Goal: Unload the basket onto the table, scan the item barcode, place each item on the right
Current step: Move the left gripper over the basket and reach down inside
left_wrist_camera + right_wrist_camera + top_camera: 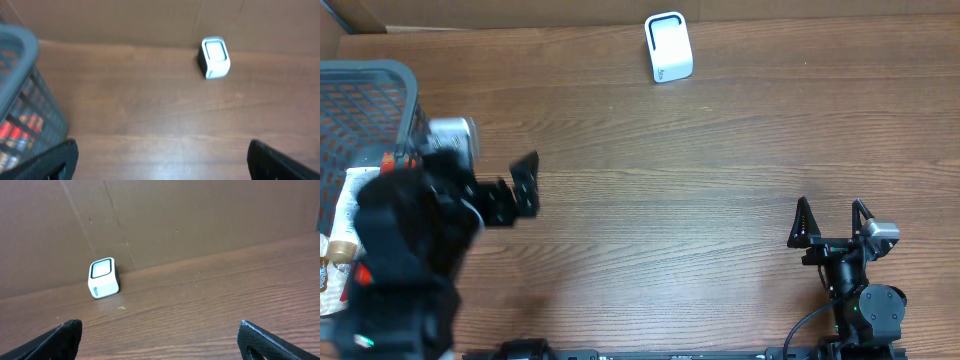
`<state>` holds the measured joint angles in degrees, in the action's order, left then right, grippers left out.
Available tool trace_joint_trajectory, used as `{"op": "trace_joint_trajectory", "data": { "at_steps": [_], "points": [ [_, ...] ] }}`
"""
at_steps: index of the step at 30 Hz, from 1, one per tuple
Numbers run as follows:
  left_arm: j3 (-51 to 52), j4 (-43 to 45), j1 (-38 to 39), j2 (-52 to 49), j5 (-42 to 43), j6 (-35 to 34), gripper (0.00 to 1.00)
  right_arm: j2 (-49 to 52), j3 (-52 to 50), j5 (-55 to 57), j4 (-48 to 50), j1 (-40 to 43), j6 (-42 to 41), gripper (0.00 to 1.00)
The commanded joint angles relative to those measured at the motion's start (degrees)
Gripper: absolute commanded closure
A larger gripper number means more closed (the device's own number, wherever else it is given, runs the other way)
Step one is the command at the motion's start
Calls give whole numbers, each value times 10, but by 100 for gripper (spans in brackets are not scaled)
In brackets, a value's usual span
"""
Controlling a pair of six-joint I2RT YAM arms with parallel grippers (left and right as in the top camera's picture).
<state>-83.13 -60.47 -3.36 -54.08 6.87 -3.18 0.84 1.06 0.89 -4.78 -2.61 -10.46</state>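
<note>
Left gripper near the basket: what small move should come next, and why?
Probably swing the left gripper over the basket and lower toward an item. Both it and the right gripper are open and empty, and the scanner at the far edge of the table has nothing in front of it.

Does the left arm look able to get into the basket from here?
Probably yes. The left gripper is open and empty right beside the basket, whose top is open, with nothing between. It faces the scanner, though, so it would have to turn first.
</note>
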Motion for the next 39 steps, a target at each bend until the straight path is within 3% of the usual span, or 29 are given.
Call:
{"op": "trace_joint_trajectory", "data": {
  "at_steps": [1, 5, 9, 11, 15, 21, 28, 30, 34, 39],
  "points": [
    [-204, -91, 4, -102, 8, 37, 0, -7, -6, 5, 2, 0, 1, 0],
    [-432, -228, 4, -216, 44, 70, 0, -7, -6, 5, 2, 0, 1, 0],
    [-531, -280, 3, -270, 54, 77, 0, -7, -6, 5, 2, 0, 1, 0],
    [-544, -287, -3, -278, 2, 35, 0, -7, -6, 5, 2, 0, 1, 0],
    [-544, -308, -54, -279, -97, -93, 0, -7, -6, 5, 2, 0, 1, 0],
    [-538, -356, -225, -281, -102, -182, 0, -7, -6, 5, 2, 0, 1, 0],
    [-470, -340, -401, -282, -89, -169, 0, -7, -6, 5, 2, 0, 1, 0],
    [-440, -319, -440, -283, -45, -160, 0, -7, -6, 5, 2, 0, 1, 0],
    [-377, -266, -483, -291, 23, -133, 1, -7, -6, 5, 2, 0, 1, 0],
    [-317, -210, -480, -333, 19, -97, 0, -7, -6, 5, 2, 0, 1, 0]
  ]
}}
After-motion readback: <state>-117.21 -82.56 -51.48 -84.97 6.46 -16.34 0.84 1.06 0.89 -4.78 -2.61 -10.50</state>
